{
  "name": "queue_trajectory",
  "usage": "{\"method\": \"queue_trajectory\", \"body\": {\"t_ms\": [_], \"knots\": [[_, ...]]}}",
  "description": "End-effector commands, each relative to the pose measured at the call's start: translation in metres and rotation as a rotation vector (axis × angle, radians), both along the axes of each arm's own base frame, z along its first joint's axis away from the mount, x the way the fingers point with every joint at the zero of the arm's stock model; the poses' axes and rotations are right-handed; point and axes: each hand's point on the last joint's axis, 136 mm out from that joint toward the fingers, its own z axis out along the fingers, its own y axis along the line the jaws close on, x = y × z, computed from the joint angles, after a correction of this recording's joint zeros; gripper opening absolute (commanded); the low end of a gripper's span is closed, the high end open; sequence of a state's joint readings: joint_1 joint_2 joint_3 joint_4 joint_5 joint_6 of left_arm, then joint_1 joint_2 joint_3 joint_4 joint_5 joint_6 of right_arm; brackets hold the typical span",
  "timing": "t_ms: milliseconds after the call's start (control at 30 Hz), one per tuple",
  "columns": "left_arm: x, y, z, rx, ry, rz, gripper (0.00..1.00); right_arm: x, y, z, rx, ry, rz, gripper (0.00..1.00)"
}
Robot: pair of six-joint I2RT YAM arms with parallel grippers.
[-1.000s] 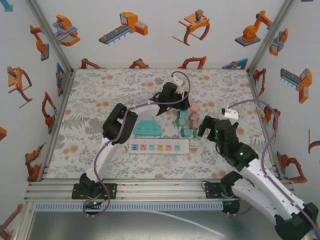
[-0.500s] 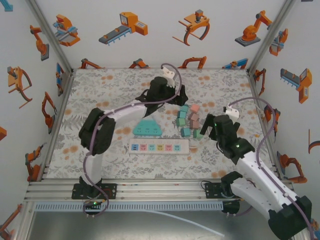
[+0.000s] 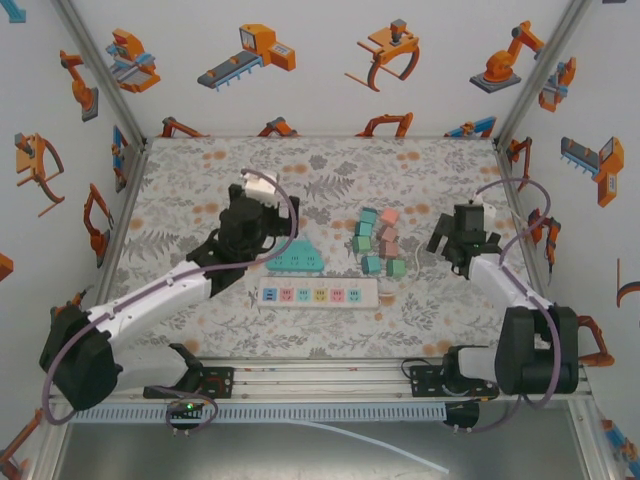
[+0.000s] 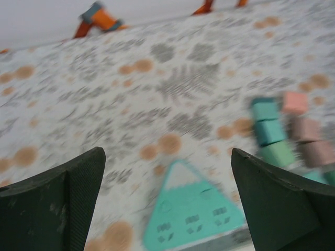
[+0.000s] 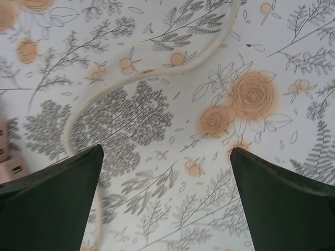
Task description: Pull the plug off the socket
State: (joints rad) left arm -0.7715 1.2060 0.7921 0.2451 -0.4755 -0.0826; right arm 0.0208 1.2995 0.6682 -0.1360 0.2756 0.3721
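Left gripper: the left gripper point(image 3: 265, 238) is pictured above the flowered table point(image 3: 190, 200), left of centre, its jaws spread wide with nothing between them.
Right gripper: the right gripper point(image 3: 450, 240) is seen at the right side, its jaws likewise wide apart and empty, over a white cable point(image 5: 131, 78) that curls across the cloth.
Socket: a white power strip point(image 3: 318, 294) is laid across the near middle, and no plug can be made out in any of its coloured outlets.
Plug: a teal triangular adapter point(image 3: 295, 257) lies flat on the table just beyond the strip, ahead of the left fingers. Whether adapter and strip touch cannot be told.
Bystanders: a cluster of teal and pink cubes point(image 3: 378, 242) is gathered just to the right of the adapter.
Step in hand: the adapter is judged to be already free of the strip, so a clean withdrawal is what is called for.
How done well: the left jaws should be held wide and lifted straight up before being drawn back, so that adapter, strip and cubes are not nudged. The right arm should be kept off the cable.
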Motion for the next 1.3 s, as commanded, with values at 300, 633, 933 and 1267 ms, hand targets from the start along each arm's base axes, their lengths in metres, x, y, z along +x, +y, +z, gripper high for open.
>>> {"method": "queue_trajectory", "body": {"t_ms": [300,633,933,1267], "knots": [[-0.004,0.19,-0.065,0.126,-0.025,0.597,0.97,0.056,0.009,0.016,-0.217,-0.351,0.213,0.99],[0.019,0.23,-0.127,0.038,-0.003,0.564,0.97,0.047,0.01,0.001,-0.211,-0.442,0.223,0.97],[0.057,0.239,-0.164,0.018,0.089,0.519,0.97,0.045,-0.001,0.001,-0.225,-0.434,0.152,0.99],[0.055,0.24,-0.167,0.012,0.126,0.519,0.97,0.045,-0.001,0.001,-0.226,-0.434,0.153,0.99]]}}
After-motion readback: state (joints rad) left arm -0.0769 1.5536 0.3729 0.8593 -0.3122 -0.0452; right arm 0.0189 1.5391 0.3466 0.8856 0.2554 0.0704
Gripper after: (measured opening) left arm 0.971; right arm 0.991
